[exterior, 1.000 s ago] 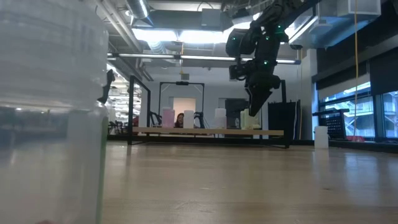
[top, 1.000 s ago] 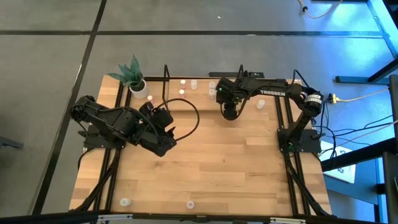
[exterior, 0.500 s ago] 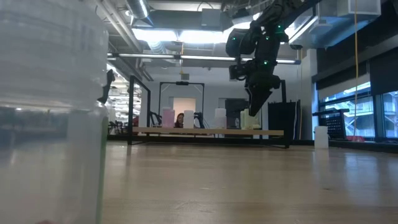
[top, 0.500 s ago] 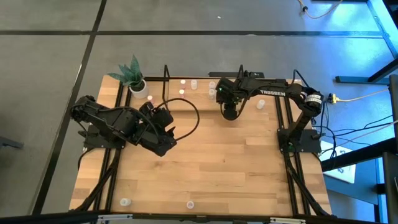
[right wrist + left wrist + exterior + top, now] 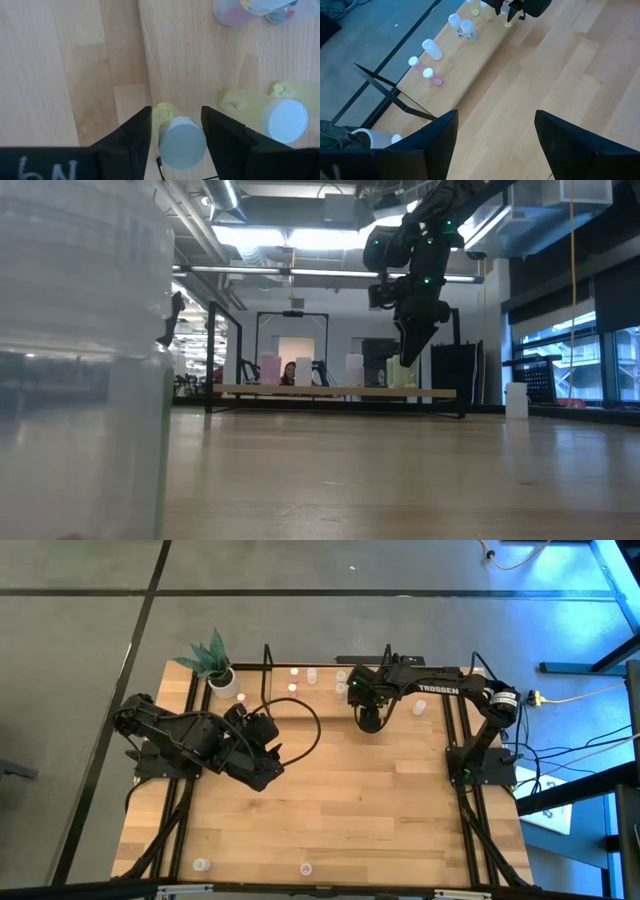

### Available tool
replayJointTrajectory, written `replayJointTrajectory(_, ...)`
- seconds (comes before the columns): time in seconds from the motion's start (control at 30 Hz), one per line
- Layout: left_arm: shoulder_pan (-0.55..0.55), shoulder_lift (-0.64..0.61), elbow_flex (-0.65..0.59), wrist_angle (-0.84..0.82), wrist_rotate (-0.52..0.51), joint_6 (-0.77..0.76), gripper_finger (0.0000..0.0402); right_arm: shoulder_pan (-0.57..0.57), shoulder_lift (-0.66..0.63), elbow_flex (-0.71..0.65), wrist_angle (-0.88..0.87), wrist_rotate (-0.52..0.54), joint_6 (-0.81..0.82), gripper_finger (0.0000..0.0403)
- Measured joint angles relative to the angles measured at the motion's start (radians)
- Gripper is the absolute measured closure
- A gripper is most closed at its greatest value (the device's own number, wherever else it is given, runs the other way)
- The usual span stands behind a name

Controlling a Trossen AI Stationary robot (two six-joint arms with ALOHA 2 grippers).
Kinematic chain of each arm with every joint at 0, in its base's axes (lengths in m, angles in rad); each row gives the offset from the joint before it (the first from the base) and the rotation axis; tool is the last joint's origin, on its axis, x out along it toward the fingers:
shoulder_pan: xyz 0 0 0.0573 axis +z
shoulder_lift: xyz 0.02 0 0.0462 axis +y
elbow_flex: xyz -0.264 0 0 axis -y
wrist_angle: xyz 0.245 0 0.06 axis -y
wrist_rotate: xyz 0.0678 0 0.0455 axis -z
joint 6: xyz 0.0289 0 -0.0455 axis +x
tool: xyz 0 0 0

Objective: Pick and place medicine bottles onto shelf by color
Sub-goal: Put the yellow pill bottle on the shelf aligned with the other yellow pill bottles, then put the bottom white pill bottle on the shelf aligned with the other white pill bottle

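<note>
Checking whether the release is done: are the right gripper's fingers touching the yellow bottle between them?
Cannot tell. In the right wrist view the yellow bottle sits between the right gripper's fingers with no plain gap or contact at either side.

a large light-wood plank tabletop [image 5: 340,800] carries a low light-wood shelf board framed in thin black rods [image 5: 330,690] along its far edge. small whitish bottles [image 5: 312,676] stand on that board. a white pot with a green plant [image 5: 222,677] sits at the table's far left corner, and two small clear bottles [image 5: 202,865] rest near the front edge.
</note>
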State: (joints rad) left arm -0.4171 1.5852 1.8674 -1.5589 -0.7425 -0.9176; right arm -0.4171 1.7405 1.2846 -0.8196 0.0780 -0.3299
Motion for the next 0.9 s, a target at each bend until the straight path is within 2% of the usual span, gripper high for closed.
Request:
replayJointTrajectory(0.23, 0.000, 0.000, 0.000, 0.000, 0.000, 0.000, 0.0145, 0.000, 0.000, 0.000, 0.000, 0.043, 0.000, 0.0229)
replayJointTrajectory(0.9, 0.000, 0.000, 0.000, 0.000, 0.000, 0.003, 0.0145, 0.000, -0.001, 0.001, 0.000, 0.042, 0.011, 0.0229)
